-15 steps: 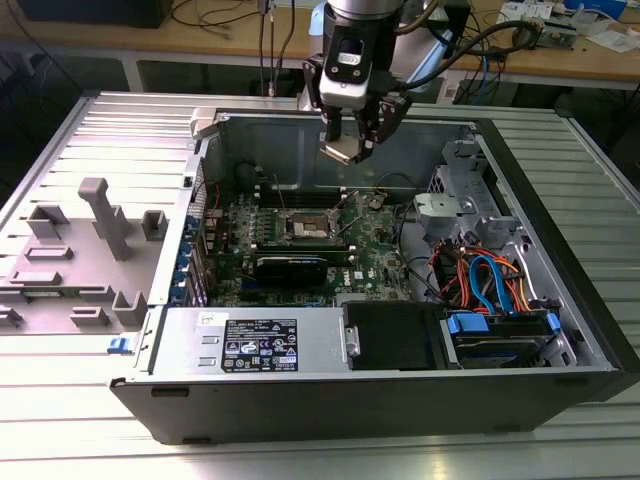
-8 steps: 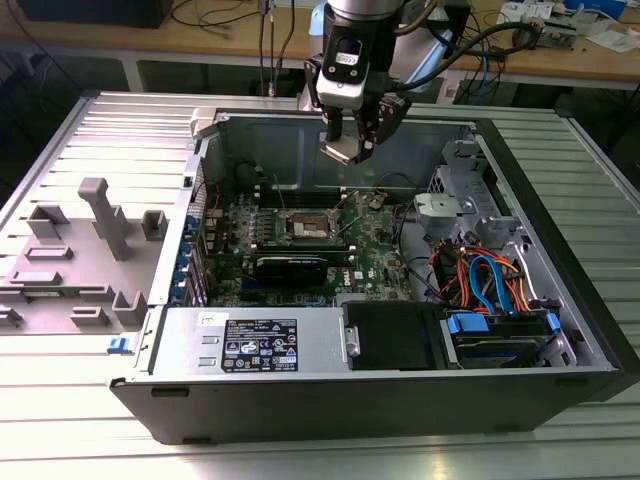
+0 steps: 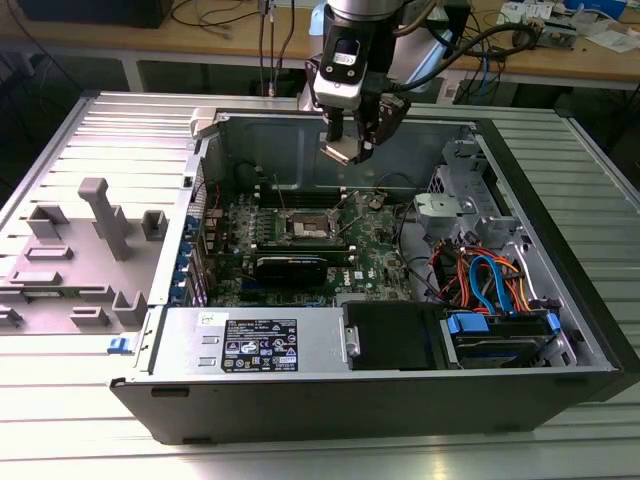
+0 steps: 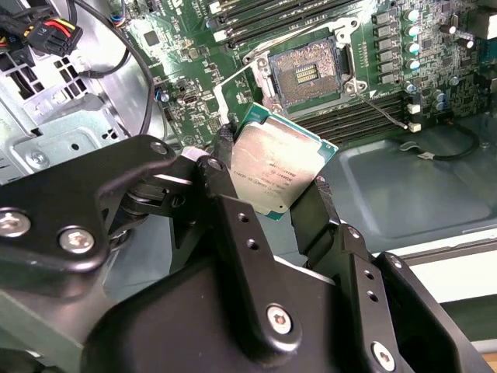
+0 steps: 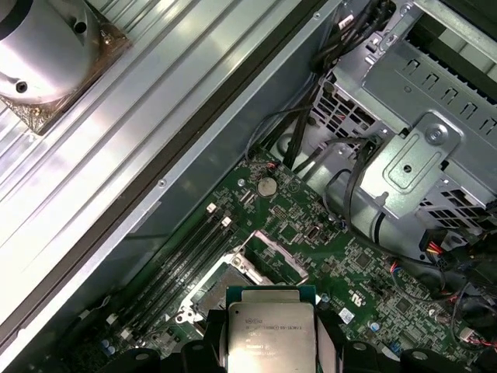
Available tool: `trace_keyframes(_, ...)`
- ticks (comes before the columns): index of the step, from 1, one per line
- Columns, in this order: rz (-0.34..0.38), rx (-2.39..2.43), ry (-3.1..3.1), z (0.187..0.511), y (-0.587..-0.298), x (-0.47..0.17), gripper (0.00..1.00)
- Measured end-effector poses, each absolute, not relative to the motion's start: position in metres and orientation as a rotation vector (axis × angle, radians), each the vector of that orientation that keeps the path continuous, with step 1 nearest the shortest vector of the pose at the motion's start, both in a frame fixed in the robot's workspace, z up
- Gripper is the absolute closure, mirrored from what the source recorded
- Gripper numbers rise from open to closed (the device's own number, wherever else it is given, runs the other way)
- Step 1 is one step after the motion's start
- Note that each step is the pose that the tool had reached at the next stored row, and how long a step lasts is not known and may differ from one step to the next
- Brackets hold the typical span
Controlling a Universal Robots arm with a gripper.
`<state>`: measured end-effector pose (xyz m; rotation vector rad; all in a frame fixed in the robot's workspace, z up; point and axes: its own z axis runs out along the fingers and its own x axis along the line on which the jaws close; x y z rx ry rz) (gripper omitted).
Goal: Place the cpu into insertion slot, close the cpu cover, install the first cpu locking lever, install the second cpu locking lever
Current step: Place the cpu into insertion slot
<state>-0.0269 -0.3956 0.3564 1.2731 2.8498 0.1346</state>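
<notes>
Carrying the cpu point(image 4: 276, 167) toward its socket is the step in hand, as I read it. The gripper point(image 3: 345, 150) hangs above the open computer case point(image 3: 400, 400), its 2 fingers point(image 4: 225, 167) closed part-way onto opposite edges of the chip, so the claw is shut only as far as the chip allows. The insertion slot point(image 4: 307, 70) lies bare on the green board point(image 3: 380, 255), below the chip and well apart from it. The cpu cover point(image 4: 230, 92) stands swung up along 1 side of the socket. In the exterior view the chip looks tilted. To do this well, I judge the chip should be brought level, its edges squared to the socket rim, and lowered straight and slow, with no sideways push across the contacts.
</notes>
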Motion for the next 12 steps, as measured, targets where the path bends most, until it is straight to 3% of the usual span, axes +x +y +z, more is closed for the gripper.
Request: trace_keyframes(12,0.133,1.306,2.834,0.3476,-0.3956,-0.0269,0.46)
